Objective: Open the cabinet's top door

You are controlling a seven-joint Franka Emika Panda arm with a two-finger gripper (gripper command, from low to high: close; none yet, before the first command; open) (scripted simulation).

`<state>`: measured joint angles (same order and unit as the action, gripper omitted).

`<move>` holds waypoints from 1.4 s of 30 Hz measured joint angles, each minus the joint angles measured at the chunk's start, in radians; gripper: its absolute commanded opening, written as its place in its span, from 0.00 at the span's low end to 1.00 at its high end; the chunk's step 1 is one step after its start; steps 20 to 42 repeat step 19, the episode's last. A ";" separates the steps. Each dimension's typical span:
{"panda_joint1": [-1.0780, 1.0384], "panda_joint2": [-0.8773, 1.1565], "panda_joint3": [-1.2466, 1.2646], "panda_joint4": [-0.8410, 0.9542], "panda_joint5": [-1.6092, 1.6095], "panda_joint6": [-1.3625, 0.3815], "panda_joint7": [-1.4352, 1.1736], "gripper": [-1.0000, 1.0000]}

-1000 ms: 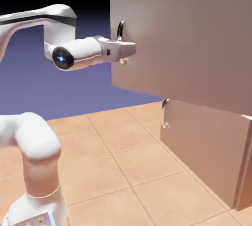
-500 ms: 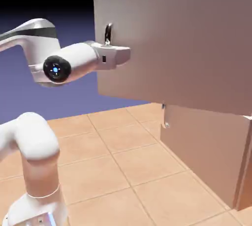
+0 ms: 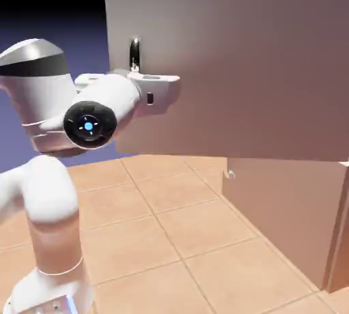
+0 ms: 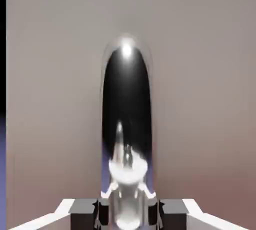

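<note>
door: swung well out from cabinet, at its upper part | claw: closed around handle, on door edge farthest from cabinet | why: fingers straddle the bar to pull; gripping away from the hinge likely gives leverage

See plain pinkish-tan cab. at ext. view's right, upright on tiled floor. Shows top door swung open, flat, approx. rectangular, upright, reaching left well past lower panel. Has curved shiny metal handle nr. free edge, running vert.
</note>
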<state>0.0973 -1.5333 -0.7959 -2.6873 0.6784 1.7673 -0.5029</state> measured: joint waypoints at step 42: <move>0.500 0.091 -0.347 0.689 -0.228 -0.592 0.073 0.00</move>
